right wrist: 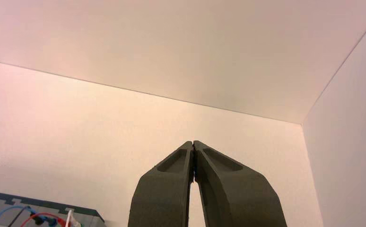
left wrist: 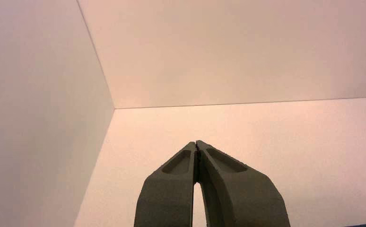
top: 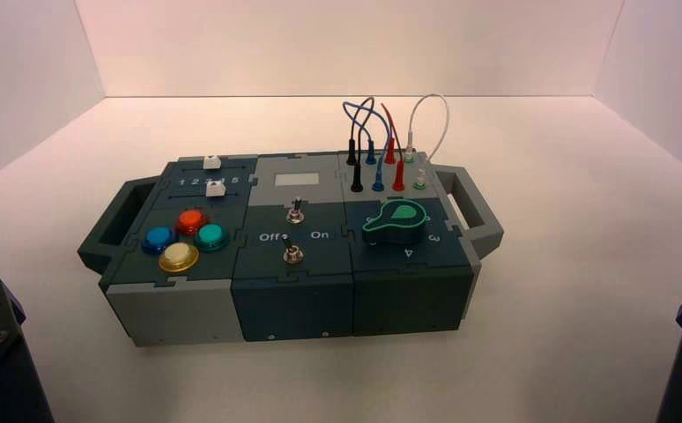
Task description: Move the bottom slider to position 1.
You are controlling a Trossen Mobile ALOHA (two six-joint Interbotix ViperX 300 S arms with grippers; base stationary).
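Bottom slider [top: 215, 189] work is ours to judge from near to far, and nearest us both arms are parked: the left gripper [left wrist: 196, 143] ahead of the box's left near side, the right gripper [right wrist: 193, 143] off its right near side, each with its jaws closed on nothing. Reaching in low with the left, we could catch the red button [top: 192, 221], which sits just on our side of the track. If we press down too hard, the small white knob could bind; if our tips ride too high, they could skim over it and leave it short of 1. Our knob stands up from the box's left panel, beyond the coloured buttons, and its track's long axis runs left to right, with digit 1 [top: 181, 182] towards the left end. Overshooting our reach, we might nudge the upper slider [top: 211, 162], farthest off
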